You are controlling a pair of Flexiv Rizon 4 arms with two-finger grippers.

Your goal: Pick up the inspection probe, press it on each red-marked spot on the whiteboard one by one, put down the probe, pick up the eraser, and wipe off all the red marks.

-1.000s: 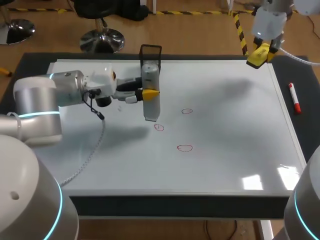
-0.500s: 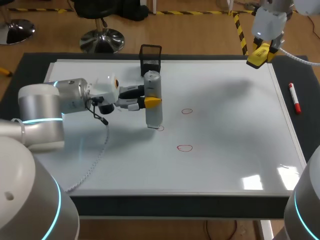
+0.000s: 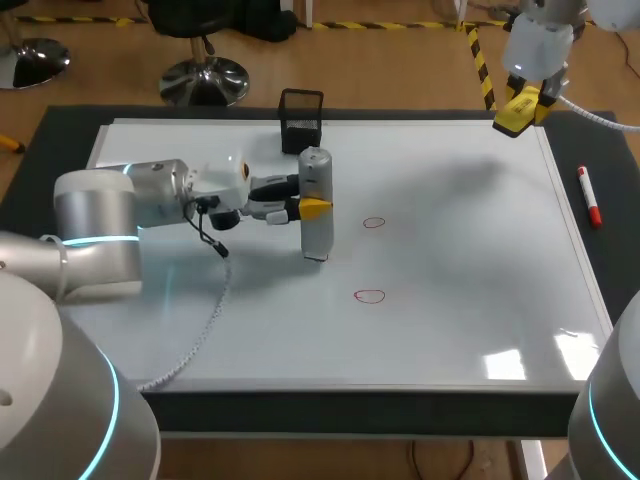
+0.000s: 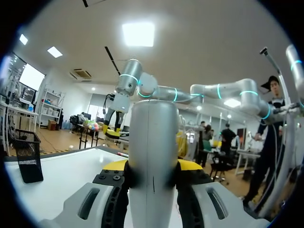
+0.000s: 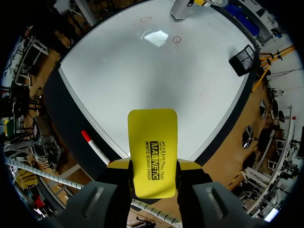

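Observation:
My left gripper (image 3: 305, 207) is shut on the grey cylindrical probe (image 3: 316, 205), which stands upright with its lower end on the whiteboard (image 3: 450, 320). Two red circles (image 3: 374, 223) (image 3: 370, 296) show to the probe's right; whatever lies under its tip is hidden. In the left wrist view the probe (image 4: 153, 152) fills the space between the yellow fingertips (image 4: 114, 166) of the left gripper (image 4: 152, 172). My right gripper (image 3: 520, 108) hangs above the board's far right corner, shut on the yellow eraser (image 5: 152, 152). From there the probe (image 5: 183, 9) and red circles (image 5: 176, 39) lie far ahead.
A black mesh holder (image 3: 301, 120) stands at the board's far edge, just behind the probe. A red marker (image 3: 590, 196) lies on the dark mat right of the board. The left arm's cable trails across the board's left part.
The left gripper carried the probe rightwards and lowered it onto the red circle that showed just below its tip; that circle is now covered. The right arm kept still.

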